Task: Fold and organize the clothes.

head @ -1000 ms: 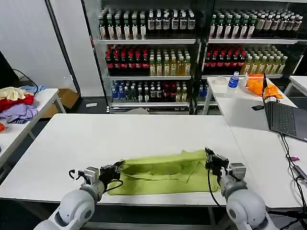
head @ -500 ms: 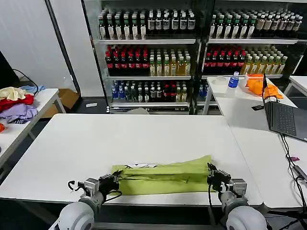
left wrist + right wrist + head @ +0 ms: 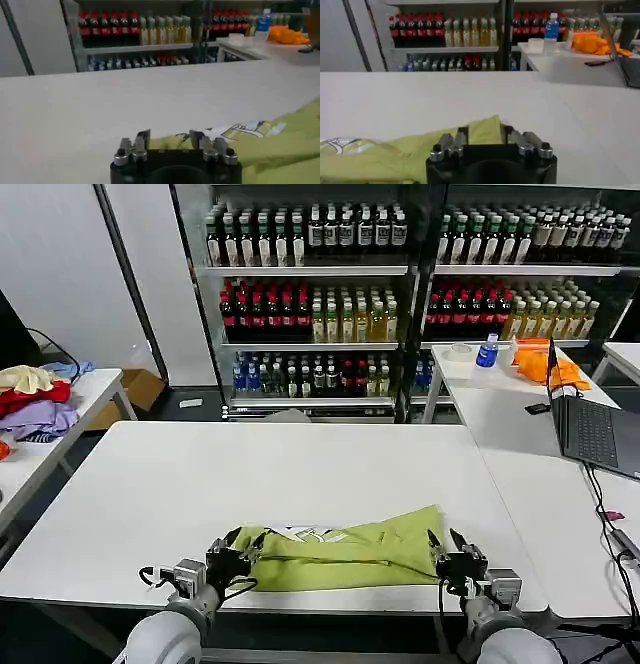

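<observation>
Since a second ago, both grippers have been drawn back toward the near edge of the large white rectangular table (image 3: 200, 484), and the far edge of the soft lime yellow-green T-shirt (image 3: 340, 546) has been pulled nearer with them, so that the garment is now gathered into a narrower band with a white printed patch exposed along its far side. The T-shirt is laid across the near part of the table, close to the front edge, stretched between the two arms. The left gripper (image 3: 232, 555) is placed at the shirt's left end, its fingers spread apart with green fabric seen between and behind them in the left wrist view (image 3: 170, 141). The right gripper (image 3: 452, 557) is set at the shirt's right end, likewise released, with a raised corner of fabric seen between its parted fingers (image 3: 485, 136). Neither claw is clenched on the cloth.
</observation>
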`<state>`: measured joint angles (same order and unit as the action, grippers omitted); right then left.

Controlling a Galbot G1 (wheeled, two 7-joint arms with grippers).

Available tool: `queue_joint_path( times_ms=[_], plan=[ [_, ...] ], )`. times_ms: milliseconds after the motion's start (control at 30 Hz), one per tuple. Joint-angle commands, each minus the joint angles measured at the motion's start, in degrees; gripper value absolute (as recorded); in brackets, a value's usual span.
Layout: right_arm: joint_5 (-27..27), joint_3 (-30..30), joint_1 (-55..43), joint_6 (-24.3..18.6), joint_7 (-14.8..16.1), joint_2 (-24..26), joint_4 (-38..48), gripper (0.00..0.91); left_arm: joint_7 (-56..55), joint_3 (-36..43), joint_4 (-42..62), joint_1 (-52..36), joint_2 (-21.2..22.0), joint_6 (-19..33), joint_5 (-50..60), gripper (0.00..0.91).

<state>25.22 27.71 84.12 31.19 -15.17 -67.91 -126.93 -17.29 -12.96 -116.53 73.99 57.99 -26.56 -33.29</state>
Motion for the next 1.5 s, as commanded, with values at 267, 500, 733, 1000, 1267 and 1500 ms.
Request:
queue_joint_path(
  times_ms=[267,500,733,1000,1267,1500],
  plan=[
    [-0.9,2.4,4.2,-1.0,0.3,-0.1,-2.7,0.907,-4.5,0.1,5.0,0.5,10.4,-2.2,-2.7,0.343],
    [-0.7,2.9,4.7,-1.2,0.2,0.1,-2.8,0.907,-4.1,0.1,5.4,0.9,11.0,-1.4,-3.4,0.020],
    [-0.5,2.8,4.5,-1.2,0.2,0.1,-2.9,0.907,-3.5,-1.5,5.1,1.3,11.7,-1.2,-6.8,0.020],
    [0.2,3.3,4.2,-1.2,0.0,0.5,-2.7,0.907,-3.7,-5.6,5.4,1.2,11.4,-1.2,-11.4,0.020],
    [2.1,4.9,3.5,-1.2,-0.2,1.6,-2.6,0.907,-4.1,-13.1,7.1,-1.6,6.1,-1.5,-17.3,0.020],
    [2.8,5.3,3.0,-1.2,-0.3,1.9,-2.1,0.907,-3.9,-18.2,11.8,-4.8,-0.2,-1.3,-21.1,0.020]
  ],
)
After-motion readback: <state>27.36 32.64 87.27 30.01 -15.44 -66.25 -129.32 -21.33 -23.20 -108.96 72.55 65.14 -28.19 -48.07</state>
